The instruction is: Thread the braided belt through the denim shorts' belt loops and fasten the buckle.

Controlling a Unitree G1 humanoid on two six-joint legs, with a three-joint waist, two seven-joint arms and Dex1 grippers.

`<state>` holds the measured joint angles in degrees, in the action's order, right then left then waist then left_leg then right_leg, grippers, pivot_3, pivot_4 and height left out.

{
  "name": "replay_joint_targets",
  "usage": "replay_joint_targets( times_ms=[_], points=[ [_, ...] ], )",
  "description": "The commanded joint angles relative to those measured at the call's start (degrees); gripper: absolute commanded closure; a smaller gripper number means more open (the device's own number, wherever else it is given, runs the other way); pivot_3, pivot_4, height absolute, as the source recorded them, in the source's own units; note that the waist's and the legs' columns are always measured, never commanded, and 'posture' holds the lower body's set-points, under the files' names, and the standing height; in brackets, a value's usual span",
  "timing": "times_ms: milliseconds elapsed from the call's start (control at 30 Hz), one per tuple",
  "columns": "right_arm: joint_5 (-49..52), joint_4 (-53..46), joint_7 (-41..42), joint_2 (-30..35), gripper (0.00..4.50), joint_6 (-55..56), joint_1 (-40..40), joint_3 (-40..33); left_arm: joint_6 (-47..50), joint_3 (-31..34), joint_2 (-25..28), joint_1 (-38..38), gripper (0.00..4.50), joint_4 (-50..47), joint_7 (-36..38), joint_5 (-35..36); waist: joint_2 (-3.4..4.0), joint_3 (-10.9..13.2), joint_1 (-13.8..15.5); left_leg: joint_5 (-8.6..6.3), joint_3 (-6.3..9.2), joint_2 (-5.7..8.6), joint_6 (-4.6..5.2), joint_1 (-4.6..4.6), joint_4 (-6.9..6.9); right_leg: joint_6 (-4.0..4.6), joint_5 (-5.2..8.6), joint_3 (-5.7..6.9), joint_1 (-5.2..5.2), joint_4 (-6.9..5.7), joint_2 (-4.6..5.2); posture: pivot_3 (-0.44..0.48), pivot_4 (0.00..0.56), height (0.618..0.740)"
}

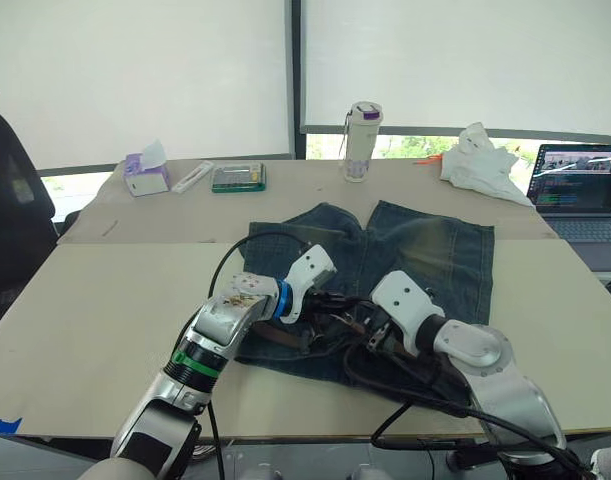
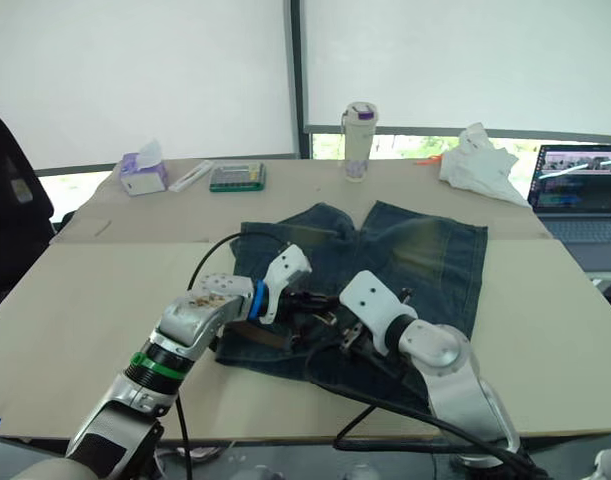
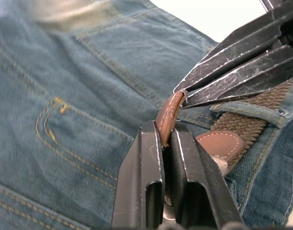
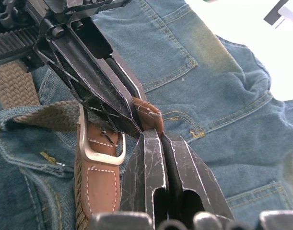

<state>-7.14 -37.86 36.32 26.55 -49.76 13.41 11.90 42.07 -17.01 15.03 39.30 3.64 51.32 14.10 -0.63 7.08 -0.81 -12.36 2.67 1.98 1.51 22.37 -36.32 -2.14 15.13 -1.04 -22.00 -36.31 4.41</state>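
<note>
Pinching the belt's (image 3: 254,125) leather tip with both tools, left tool (image 3: 166,143) and right tool (image 4: 158,136) meeting nose to nose, we see the buckle (image 4: 100,143) just beside them on the shorts' (image 1: 425,245) waistband.

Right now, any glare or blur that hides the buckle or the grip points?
Eye views: bright windows behind, table evenly lit, no glare on the denim shorts; arms cover the waistband. Right wrist view: buckle sharp, near fingers slightly soft. Left wrist view: leather belt tip sharp, background corner washed out white.
</note>
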Motion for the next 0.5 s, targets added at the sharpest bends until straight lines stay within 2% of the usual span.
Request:
replay_joint_targets(
  times_ms=[33,200,400,433,500],
  points=[
    [5.0,1.1,1.3,-2.4,4.48,-0.9,-2.0,2.7,-2.2,3.7,-2.2,2.0,4.5,-5.8,-0.7,3.8,0.0,0.0,0.1,0.0,0.01,0.0,0.0,0.0,0.0,0.0,0.0,0.0,0.0,0.0,0.0,0.0,0.15,0.74],
    [10.7,-5.6,-1.0,-8.3,4.48,-4.5,-5.3,-8.1,-3.5,2.5,-0.8,0.7,4.5,-6.4,-0.7,2.7,0.0,0.0,0.2,0.0,0.04,0.0,0.0,0.04,0.02,0.01,0.0,-0.02,-0.03,-0.03,0.02,0.0,0.15,0.74],
    [12.8,-9.6,-3.8,-7.6,2.55,-6.3,-7.8,-10.2,-4.1,2.2,-0.2,0.2,4.5,-6.4,-0.5,2.7,0.02,0.0,0.2,0.0,0.04,0.0,0.0,0.02,0.04,0.01,0.0,-0.04,-0.02,0.0,0.03,0.0,0.15,0.74],
    [13.6,-10.1,-3.6,-7.2,2.55,-6.6,-8.3,-10.0,-4.4,2.1,-0.1,0.2,4.5,-6.1,-0.6,2.6,0.02,0.0,0.2,0.0,0.04,0.01,0.0,0.01,0.05,0.01,0.0,-0.04,-0.02,-0.01,0.03,0.0,0.15,0.74],
    [15.6,-11.3,-3.7,-7.3,2.93,-7.8,-9.2,-10.4,-4.7,1.9,0.0,0.2,4.5,-5.7,-0.7,2.3,0.02,0.0,0.1,0.0,0.03,0.01,0.0,0.02,0.06,0.01,0.0,-0.04,-0.02,0.01,0.03,0.0,0.15,0.74]
  ],
)
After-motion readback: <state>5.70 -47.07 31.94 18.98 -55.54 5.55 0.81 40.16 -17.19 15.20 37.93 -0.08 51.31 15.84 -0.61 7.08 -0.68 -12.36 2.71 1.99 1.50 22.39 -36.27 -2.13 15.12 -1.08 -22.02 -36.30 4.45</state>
